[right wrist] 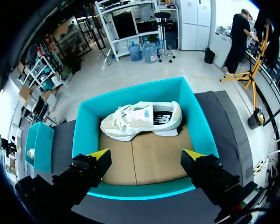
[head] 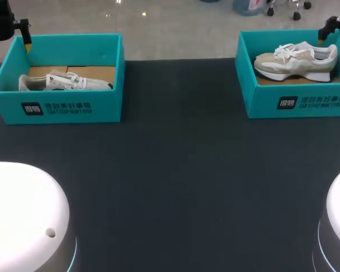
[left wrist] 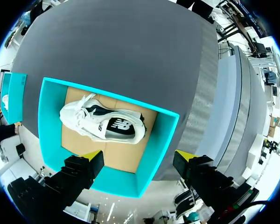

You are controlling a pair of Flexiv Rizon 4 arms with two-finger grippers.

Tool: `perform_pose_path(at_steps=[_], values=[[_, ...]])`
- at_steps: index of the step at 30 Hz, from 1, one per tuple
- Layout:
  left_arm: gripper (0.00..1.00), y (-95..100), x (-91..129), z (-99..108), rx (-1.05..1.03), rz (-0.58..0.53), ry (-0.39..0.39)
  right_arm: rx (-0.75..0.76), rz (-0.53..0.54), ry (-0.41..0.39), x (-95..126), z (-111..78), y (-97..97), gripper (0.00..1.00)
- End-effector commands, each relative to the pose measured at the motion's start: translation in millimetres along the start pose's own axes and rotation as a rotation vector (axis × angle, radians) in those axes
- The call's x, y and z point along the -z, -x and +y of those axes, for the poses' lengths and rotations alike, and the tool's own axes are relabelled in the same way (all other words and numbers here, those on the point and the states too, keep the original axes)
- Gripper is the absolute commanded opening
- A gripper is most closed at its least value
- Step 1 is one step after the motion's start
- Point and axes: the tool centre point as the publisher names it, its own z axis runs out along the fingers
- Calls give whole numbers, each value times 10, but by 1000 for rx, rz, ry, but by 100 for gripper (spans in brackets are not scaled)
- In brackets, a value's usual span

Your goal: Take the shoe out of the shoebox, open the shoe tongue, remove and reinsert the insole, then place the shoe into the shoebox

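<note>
Shoe count: two, each lying in its own shoebox, and the two boxes stand well apart on a dark, matte counter [head: 175,170].

The left shoebox [head: 62,107] stands at the counter's far left corner. It is an open rectangular box of smooth teal card with no lid on it, dark print on its front wall and a floor of plain brown cardboard. The left shoe [left wrist: 102,123] sits upright on that floor. It is a white lace-up trainer with a dark panel on its side and loose white laces.

The right shoebox [head: 294,102] stands at the far right corner and is the same teal shape, with the same brown cardboard floor, here showing a seam down its middle. The right shoe [right wrist: 142,120] is a beige and white trainer with a thick white sole. It lies toward the box's far wall with its side panel showing; I cannot tell whether it lies flat or leans.

There are two tools, each with two black fingers tipped in yellow. The left tool [left wrist: 139,156] hangs above the left shoebox, fingers spread wide, gripping nothing. The right tool [right wrist: 146,154] hangs above the right shoebox, also spread wide and empty. Neither touches a shoe.
</note>
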Motion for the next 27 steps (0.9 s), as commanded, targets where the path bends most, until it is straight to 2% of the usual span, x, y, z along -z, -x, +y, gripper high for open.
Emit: perform_pose_path(at_steps=[1, 13, 16, 22, 27], values=[[100, -4, 7, -9, 0, 1, 2, 0, -5, -18, -110, 99, -12, 100], [100, -4, 7, -9, 0, 1, 2, 0, -5, -18, -110, 99, -12, 100], [100, -4, 7, -9, 0, 1, 2, -74, -148, 46, -332, 212, 39, 100], [100, -4, 7, -9, 0, 1, 2, -145, -349, -30, -686, 357, 207, 100], [100, -4, 7, -9, 0, 1, 2, -212, -398, -83, -816, 445, 262, 100]])
